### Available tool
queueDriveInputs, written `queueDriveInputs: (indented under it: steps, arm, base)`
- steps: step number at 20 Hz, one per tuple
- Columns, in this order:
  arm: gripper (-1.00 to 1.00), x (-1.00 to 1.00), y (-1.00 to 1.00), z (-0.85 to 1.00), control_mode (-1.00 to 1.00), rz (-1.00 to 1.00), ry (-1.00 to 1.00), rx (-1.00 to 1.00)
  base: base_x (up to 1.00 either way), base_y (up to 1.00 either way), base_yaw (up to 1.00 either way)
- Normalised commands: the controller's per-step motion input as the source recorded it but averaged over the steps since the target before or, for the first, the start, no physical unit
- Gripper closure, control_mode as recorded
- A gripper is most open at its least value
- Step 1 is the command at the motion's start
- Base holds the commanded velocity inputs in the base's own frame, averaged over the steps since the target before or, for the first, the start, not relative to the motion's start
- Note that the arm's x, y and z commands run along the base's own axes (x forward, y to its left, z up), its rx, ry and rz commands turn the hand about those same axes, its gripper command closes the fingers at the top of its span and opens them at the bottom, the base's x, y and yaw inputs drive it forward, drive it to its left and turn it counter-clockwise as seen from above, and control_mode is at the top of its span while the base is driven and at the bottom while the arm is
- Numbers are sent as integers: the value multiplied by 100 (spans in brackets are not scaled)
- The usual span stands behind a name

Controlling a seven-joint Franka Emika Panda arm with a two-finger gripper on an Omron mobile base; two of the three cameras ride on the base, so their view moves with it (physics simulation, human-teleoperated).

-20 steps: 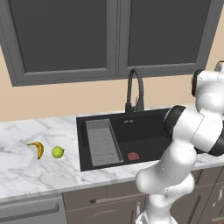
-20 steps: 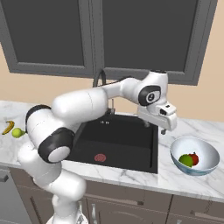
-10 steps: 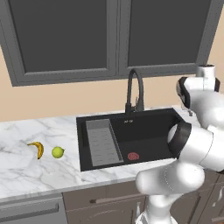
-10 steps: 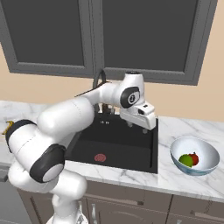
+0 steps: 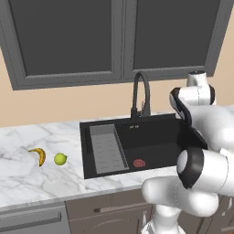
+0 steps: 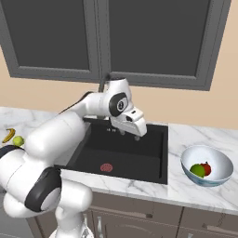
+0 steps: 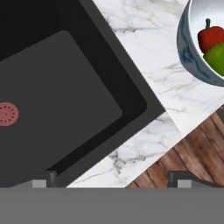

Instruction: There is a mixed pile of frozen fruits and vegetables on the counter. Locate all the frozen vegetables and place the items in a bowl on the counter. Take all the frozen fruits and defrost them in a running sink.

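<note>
Since the earlier frame my arm has swung from the bowl (image 6: 207, 165) over the sink (image 6: 122, 155); gripper (image 7: 111, 178) wide and empty, I should keep sweeping toward the banana (image 5: 38, 155) far beyond it.

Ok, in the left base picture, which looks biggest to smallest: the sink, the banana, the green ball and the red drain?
1. Sink, by far the biggest.
2. Banana.
3. Drain and green ball look about the same size, so I won't rank those two.
</note>
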Motion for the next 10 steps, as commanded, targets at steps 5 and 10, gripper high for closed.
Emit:
queueDriveInputs:
  steps: [5, 10]
  arm:
    - [-100, -17, 38, -4, -100, 2, 0, -4]
    - [-100, -28, 24, -7, -100, 4, 0, -1]
  base:
    - [0, 0, 0]
    - [0, 0, 0]
